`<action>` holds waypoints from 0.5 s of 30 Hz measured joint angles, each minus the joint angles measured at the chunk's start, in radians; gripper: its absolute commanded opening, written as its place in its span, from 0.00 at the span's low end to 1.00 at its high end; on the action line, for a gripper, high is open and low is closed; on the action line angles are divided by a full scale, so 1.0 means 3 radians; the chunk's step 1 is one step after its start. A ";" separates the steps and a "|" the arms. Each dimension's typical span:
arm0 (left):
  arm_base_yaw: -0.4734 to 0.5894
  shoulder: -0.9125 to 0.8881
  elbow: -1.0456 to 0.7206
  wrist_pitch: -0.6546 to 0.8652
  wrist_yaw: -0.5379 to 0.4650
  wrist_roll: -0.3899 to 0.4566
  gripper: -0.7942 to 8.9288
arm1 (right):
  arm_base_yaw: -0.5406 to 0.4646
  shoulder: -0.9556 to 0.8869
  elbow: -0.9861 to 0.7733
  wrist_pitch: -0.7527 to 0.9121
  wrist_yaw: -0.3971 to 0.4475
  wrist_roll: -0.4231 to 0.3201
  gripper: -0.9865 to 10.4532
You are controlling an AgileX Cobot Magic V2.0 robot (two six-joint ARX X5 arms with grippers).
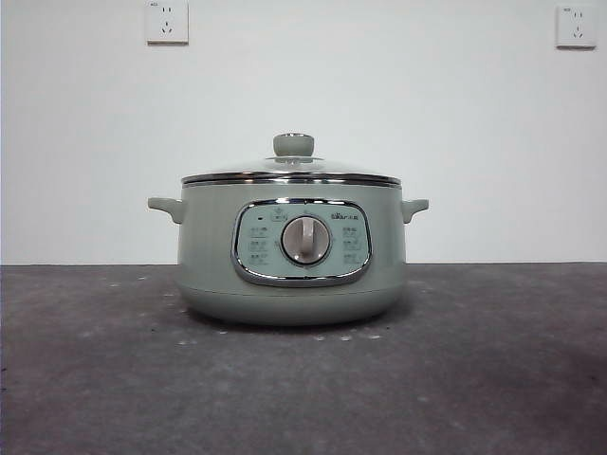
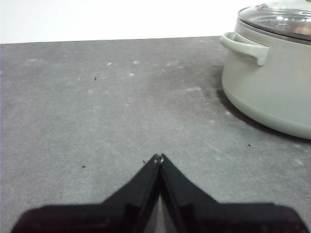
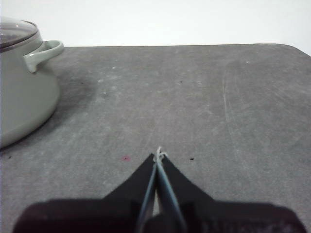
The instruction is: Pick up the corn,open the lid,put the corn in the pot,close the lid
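Sage-green, the pot point(image 1: 291, 251) is sitting lidded point(image 1: 292, 169) on the grey surface point(image 1: 303, 389). Only the wrist views are showing the left pincer point(image 2: 159, 158) and right pincer point(image 3: 159, 155), both closed, holding nothing, flanking it.

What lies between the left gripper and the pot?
Only bare grey tabletop lies between the left gripper and the pot, seen in the left wrist view.

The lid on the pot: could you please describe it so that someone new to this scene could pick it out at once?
Start at the sage-green pot standing mid-table, its dial panel facing the front camera. The lid sits closed on top of it. It is the only clear glass part, a shallow dome with a chrome rim and a sage-green knob at its centre.
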 measured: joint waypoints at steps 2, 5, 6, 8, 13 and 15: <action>0.0000 0.0000 0.0000 0.0000 0.0000 -0.0001 0.08 | 0.0000 0.0000 0.0000 -0.0005 0.0000 0.0019 0.09; 0.0000 0.0000 0.0000 0.0000 0.0000 0.0000 0.08 | 0.0000 0.0000 0.0000 -0.0005 0.0003 0.0064 0.09; 0.0000 0.0000 0.0001 0.0000 0.0000 0.0000 0.08 | 0.0000 0.0000 0.0000 -0.0005 0.0004 0.0070 0.09; 0.0000 0.0000 0.0001 0.0000 0.0000 0.0000 0.08 | 0.0000 0.0000 0.0000 -0.0006 0.0008 0.0079 0.09; 0.0000 0.0000 0.0000 0.0000 0.0000 0.0000 0.08 | 0.0000 0.0000 0.0000 -0.0008 0.0014 0.0088 0.09; 0.0000 0.0000 0.0001 0.0000 0.0000 -0.0001 0.08 | 0.0000 0.0000 0.0000 -0.0008 0.0014 0.0088 0.09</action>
